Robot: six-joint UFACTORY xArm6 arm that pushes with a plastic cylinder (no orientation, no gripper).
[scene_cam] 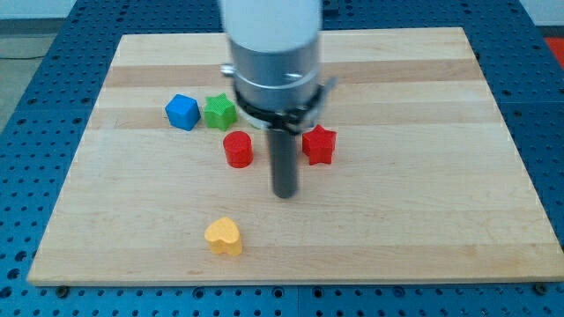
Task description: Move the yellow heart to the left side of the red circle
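The yellow heart (224, 236) lies near the view's bottom edge of the wooden board, left of centre. The red circle (238, 149) stands above it, near the board's middle. My tip (285, 192) rests on the board to the right of and a little below the red circle, and up and to the right of the yellow heart. It touches no block.
A red star (319, 144) sits just right of the rod. A green star (219, 112) and a blue cube (182, 112) sit side by side above-left of the red circle. The wooden board (423, 176) lies on a blue pegboard table.
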